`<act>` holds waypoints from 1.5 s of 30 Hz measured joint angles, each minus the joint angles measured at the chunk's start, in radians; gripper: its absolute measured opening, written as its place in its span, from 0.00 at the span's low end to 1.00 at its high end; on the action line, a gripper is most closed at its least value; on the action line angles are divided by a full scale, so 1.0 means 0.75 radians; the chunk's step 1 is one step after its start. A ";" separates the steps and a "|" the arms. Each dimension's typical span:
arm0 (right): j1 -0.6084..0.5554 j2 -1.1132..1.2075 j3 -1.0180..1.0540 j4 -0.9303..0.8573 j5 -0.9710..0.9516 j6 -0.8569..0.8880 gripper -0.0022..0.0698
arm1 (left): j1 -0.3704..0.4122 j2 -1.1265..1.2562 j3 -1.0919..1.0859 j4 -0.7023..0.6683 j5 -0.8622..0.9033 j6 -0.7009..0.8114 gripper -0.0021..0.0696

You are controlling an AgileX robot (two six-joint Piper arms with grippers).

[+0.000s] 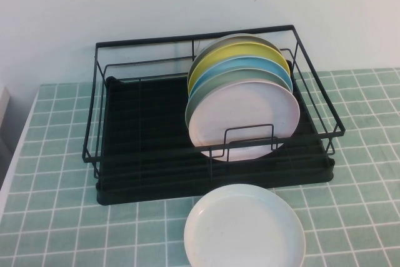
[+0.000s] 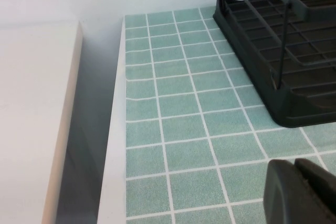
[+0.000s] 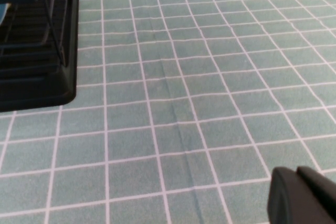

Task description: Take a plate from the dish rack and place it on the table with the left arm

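Observation:
A pale mint-white plate (image 1: 244, 231) lies flat on the green tiled table (image 1: 50, 217), just in front of the black dish rack (image 1: 150, 136). Neither arm shows in the high view. My left gripper (image 2: 295, 165) is shut and empty, low over bare tiles near the table's left edge, with a corner of the rack (image 2: 273, 51) beyond it. My right gripper (image 3: 297, 172) is shut and empty over bare tiles, with the rack's corner (image 3: 37, 61) off to one side.
Several plates stand upright in the rack's right half: a pale pink plate (image 1: 244, 120) in front, then light blue (image 1: 250, 67) and yellow (image 1: 231, 51) ones behind. The rack's left half holds nothing. A white wall stands behind. A white ledge (image 2: 31, 119) lies past the table's left edge.

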 joint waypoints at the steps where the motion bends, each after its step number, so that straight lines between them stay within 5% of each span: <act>1: 0.000 0.000 0.000 0.000 0.000 0.000 0.03 | 0.000 0.000 0.000 0.000 0.000 0.000 0.03; 45: 0.000 0.000 0.000 0.000 0.000 0.000 0.03 | 0.000 0.000 -0.003 0.092 0.013 0.074 0.03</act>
